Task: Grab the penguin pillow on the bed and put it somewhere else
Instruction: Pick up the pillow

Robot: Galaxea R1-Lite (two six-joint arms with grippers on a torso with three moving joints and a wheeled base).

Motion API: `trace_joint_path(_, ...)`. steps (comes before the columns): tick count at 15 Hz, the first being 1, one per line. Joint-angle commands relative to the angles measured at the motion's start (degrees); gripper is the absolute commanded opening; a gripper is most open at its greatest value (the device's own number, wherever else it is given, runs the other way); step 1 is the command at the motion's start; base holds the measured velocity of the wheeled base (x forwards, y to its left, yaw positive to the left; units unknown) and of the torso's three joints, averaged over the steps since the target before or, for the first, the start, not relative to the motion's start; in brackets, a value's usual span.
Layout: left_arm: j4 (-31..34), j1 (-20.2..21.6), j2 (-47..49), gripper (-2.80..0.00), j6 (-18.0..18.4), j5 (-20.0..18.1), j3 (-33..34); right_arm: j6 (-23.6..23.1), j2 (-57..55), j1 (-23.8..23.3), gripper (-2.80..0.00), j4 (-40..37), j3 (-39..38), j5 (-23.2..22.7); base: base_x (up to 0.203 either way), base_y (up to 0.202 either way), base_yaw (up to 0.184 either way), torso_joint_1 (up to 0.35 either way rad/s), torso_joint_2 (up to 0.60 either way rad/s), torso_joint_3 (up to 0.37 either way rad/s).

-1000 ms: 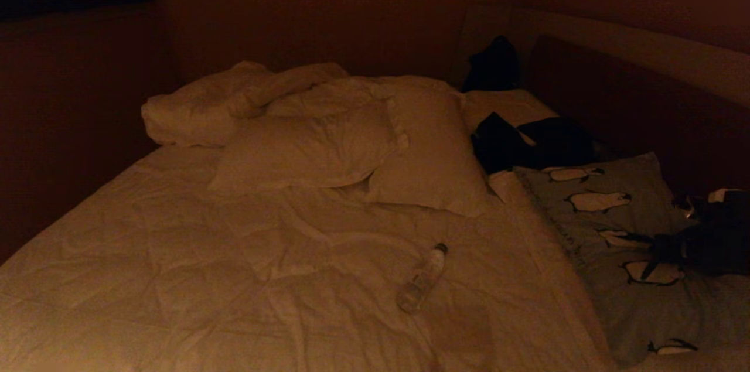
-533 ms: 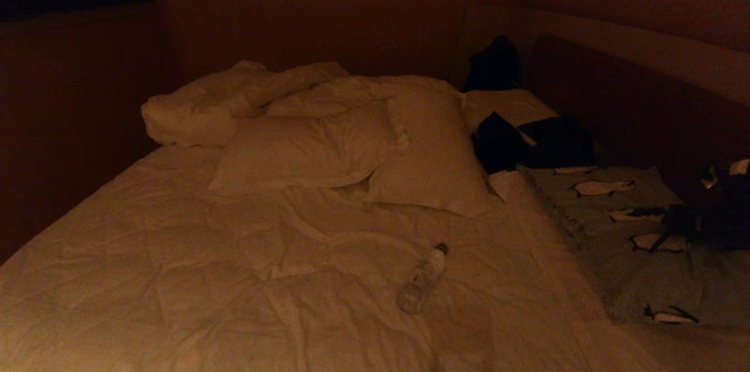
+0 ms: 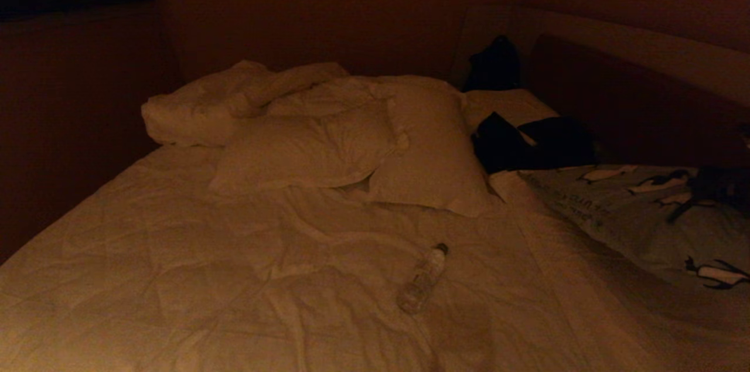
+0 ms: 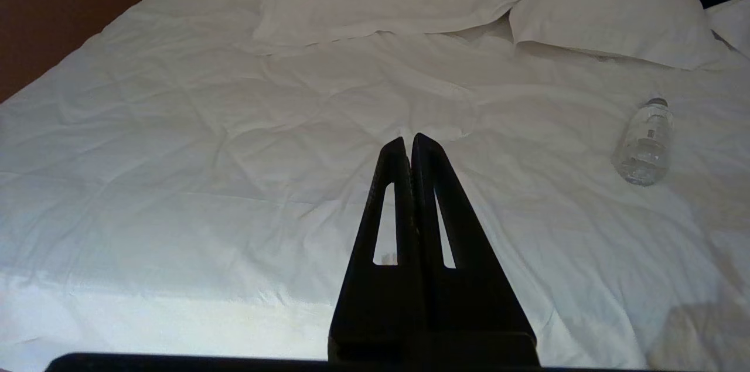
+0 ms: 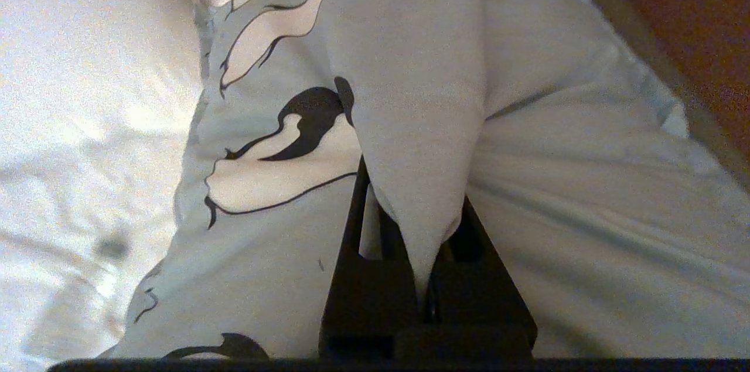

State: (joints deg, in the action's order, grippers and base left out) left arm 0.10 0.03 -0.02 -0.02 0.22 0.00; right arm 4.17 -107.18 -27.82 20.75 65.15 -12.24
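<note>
The head camera looks down from beyond the foot of the bed (image 3: pixel 234 278), facing its far pillows. The left wrist camera sits low over the duvet, facing the same way; both catch the water bottle (image 3: pixel 422 278). The right wrist camera presses close against the penguin pillow (image 5: pixel 556 184).

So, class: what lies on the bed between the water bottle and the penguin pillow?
Only bare rumpled duvet lies between the water bottle and the penguin pillow, as the head view shows.

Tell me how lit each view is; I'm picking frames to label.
Head view: dim, the bed and bottle barely readable. Left wrist view: bright, glare at the duvet's near edge. Right wrist view: bright, grainy, the penguin pillow soft.
</note>
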Motion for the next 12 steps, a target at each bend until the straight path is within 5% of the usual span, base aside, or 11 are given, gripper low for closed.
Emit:
trace_joint_path(1, 0.0, 0.1, 0.0, -2.80, -0.1, 0.0, 0.0, 0.9, 4.5, 0.5, -2.80, 0.3, -0.6, -0.1, 0.000, 0.000, 0.000, 0.000, 0.00, 0.000)
trace_joint_path(12, 0.0, 0.1, 0.0, -2.80, -0.1, 0.0, 0.0, 3.2, 14.3, 3.0, -2.80, 0.3, -2.2, 0.1, 0.000, 0.000, 0.000, 0.000, 0.00, 0.000)
